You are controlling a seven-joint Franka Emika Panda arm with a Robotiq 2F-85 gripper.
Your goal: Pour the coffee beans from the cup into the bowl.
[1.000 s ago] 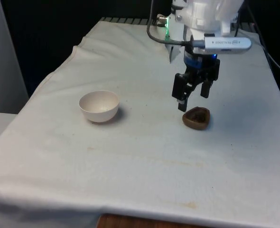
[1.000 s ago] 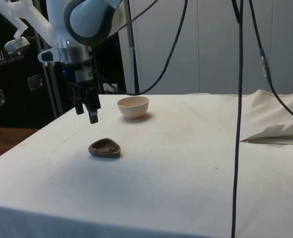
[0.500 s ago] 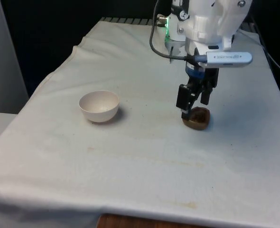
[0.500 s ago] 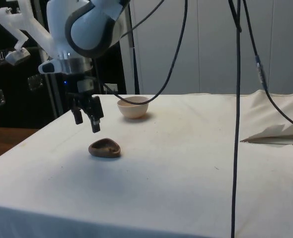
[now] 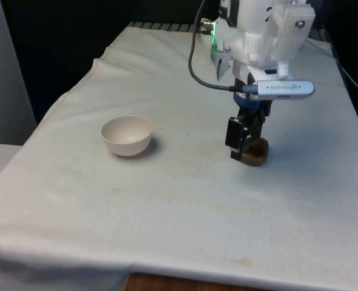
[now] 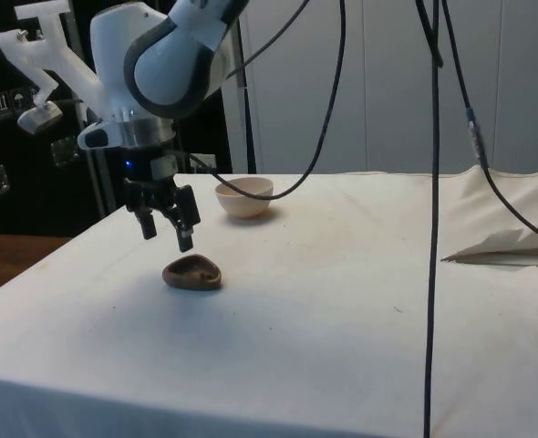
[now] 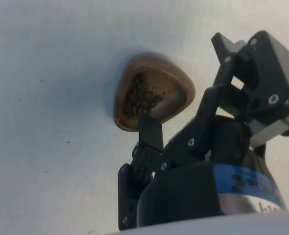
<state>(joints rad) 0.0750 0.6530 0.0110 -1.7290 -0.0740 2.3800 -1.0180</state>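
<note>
A low brown cup (image 5: 256, 151) sits on the white cloth at the front view's right, with dark coffee beans (image 7: 141, 96) inside it. It also appears in the side view as the brown cup (image 6: 193, 273). My gripper (image 5: 242, 144) hangs open just above the cup's rim, touching nothing. In the side view the gripper (image 6: 167, 234) has both fingers spread a little above the cup's far edge. In the wrist view the gripper (image 7: 186, 88) has one fingertip (image 7: 150, 130) over the cup's rim. The empty white bowl (image 5: 127, 135) stands well off to the front view's left.
Black cables (image 6: 433, 182) hang down in the side view in front of the table. The cloth is bunched into folds (image 6: 501, 242) at the side view's right. The table's near edge (image 5: 167, 276) shows bare wood under the cloth.
The gripper has come down towards the brown cup and turned about its axis. It stays open. Cup and bowl have not moved.
</note>
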